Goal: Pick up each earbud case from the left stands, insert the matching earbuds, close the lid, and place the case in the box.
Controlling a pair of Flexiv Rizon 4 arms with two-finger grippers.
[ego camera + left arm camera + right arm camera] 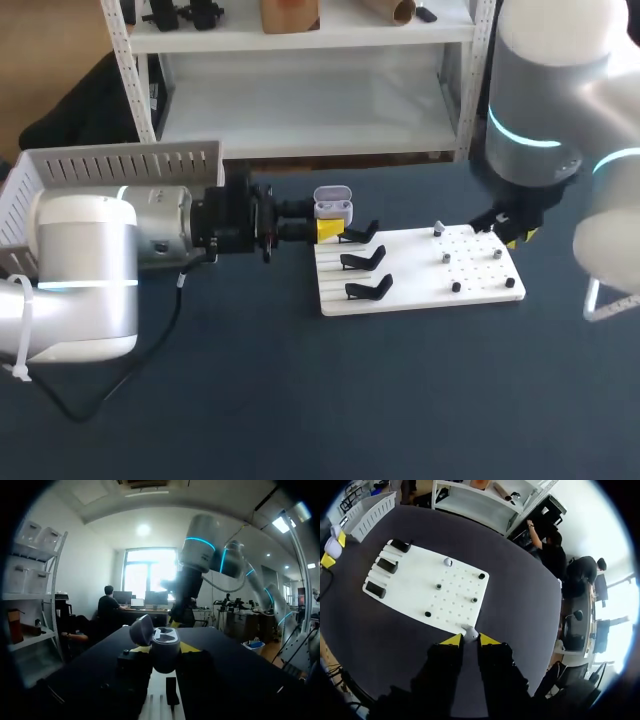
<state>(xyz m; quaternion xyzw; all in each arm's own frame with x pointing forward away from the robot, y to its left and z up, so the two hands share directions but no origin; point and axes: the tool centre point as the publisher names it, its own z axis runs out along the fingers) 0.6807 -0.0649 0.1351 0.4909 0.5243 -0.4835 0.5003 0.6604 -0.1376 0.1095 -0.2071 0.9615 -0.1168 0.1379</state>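
**Desk:** What could go wrong on the bench (200, 400)?

**Field:** Our left gripper (329, 230) has its jaws clamped on the earbud case (333, 204), lid open, above the far left corner of the white board (480, 290). If the case tilts, an earbud may miss its socket.

**Desk:** And the right gripper (469, 639)?

**Field:** It straddles an earbud (469, 631) at the board's far right corner. Its jaws have closed. A loose pinch could flick the earbud away. The case's sockets are hard to make out.

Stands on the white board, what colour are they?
Black, all three. The small black angled stands on the flat white board show best in the head view.
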